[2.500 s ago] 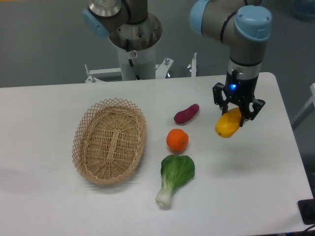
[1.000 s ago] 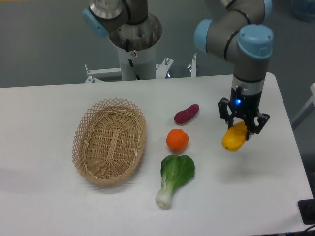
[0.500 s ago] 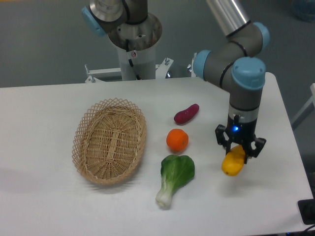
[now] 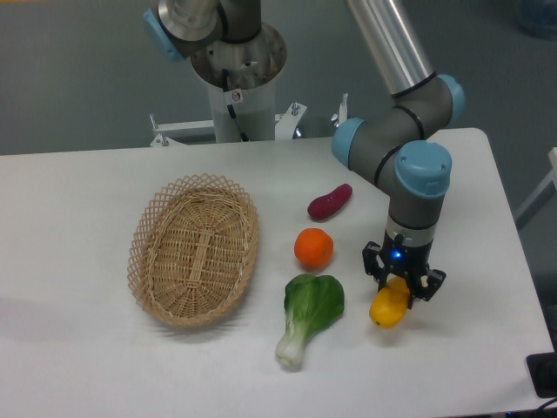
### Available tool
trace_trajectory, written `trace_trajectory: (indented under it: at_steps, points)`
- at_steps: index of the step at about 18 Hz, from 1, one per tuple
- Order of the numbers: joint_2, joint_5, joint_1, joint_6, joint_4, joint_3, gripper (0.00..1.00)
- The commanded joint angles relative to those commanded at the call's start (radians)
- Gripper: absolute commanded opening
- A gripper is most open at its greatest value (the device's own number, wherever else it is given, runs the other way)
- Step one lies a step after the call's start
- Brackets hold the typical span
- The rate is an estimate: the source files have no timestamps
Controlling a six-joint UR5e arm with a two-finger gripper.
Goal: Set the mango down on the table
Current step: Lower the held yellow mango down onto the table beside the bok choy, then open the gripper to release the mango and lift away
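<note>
- We start with the table [image 4: 96, 366], the broad white top that carries everything; the bare stretch on its right side, under the arm, is where we judge the fruit is meant to land.
- On it lie a wicker basket [image 4: 194, 249] at the left, then a green leafy vegetable [image 4: 312, 313], an orange [image 4: 313, 248] and a purple sweet potato [image 4: 330, 201] in a loose column near the middle.
- We read the step in hand as the lowering: the fruit is carried low over the tabletop, right of the leafy vegetable and below-right of the orange, apart from both.
- The gripper [image 4: 401, 291] points down at a slight tilt from the wrist, and its two fingers are closed around the upper end of the mango [image 4: 388, 306].
- The mango hangs tilted from the claw, its lower end sticking out down and to the left of the fingers; we cannot tell whether that end already touches the table or sits just above it.
- Next, in our judgement, comes a short gentle drop until the fruit rests, then spreading the fingers and lifting straight up; being smooth and oblong, it may roll a little once let go.
</note>
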Motion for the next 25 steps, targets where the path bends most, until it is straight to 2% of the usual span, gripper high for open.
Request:
trace_trajectory:
  at_steps: [5, 7, 11, 14, 25]
  points:
    - [0.0, 0.0, 0.002, 0.0, 0.0, -0.002, 0.44]
    - [0.002, 0.0, 0.002, 0.0, 0.0, -0.002, 0.49]
    - [0.002, 0.0, 0.002, 0.0, 0.0, 0.012, 0.85]
    - [0.011, 0.0, 0.002, 0.0, 0.0, 0.015, 0.99]
    - [0.083, 0.005, 0.026, -0.002, -0.018, 0.047, 1.0]
